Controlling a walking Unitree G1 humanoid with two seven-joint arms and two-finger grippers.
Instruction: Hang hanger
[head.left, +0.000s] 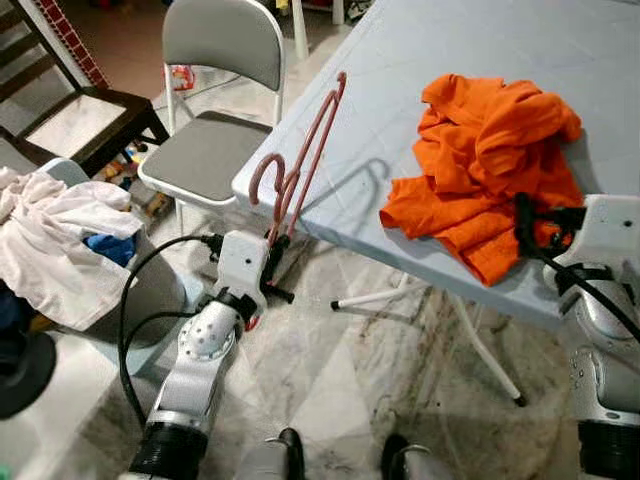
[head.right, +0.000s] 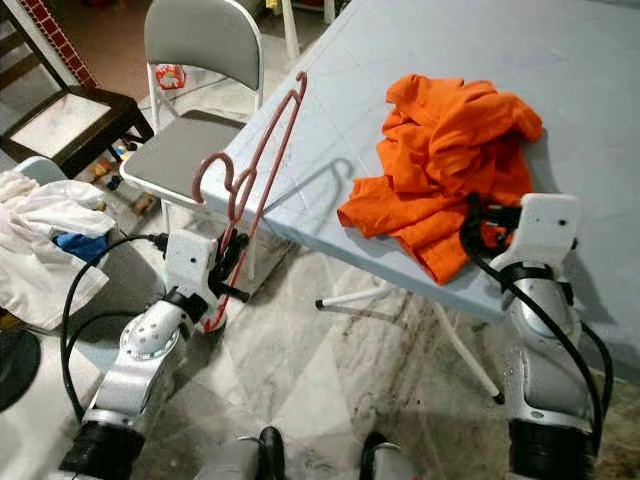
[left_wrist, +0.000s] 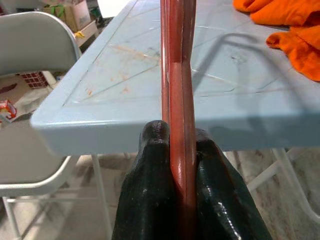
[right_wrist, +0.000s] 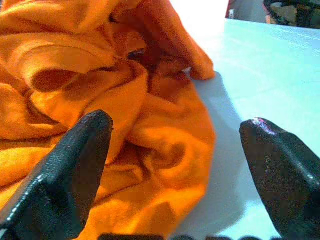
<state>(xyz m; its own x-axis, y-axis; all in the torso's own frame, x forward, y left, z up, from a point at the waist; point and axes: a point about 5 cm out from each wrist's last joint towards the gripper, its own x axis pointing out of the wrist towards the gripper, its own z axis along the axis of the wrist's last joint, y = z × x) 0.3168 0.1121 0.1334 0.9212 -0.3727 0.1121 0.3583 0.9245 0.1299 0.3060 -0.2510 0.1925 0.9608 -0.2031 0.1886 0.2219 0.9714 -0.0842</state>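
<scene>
Left wrist view shows the left end effector (left_wrist: 177, 150) with its two black fingers (left_wrist: 150, 190) pressed together on the hanger (left_wrist: 176, 75), so the hanger is already held. From the head, the left end effector (head.left: 272, 250) sits low, just off the corner of the bench (head.left: 400, 60), and the pink hanger (head.left: 305, 150) stands up from it, tilted a little, with its long side pointing up and away over the bench edge and its hook curling near the fingers. The right end effector (right_wrist: 175, 165) has its fingers wide apart and holds nothing; it rests by the orange cloth (head.left: 490, 150) on the bench. A grey chair (head.left: 215, 90) stands behind the hanger. No rail or rod for hanging can be seen, so I think the robot must find one next.
</scene>
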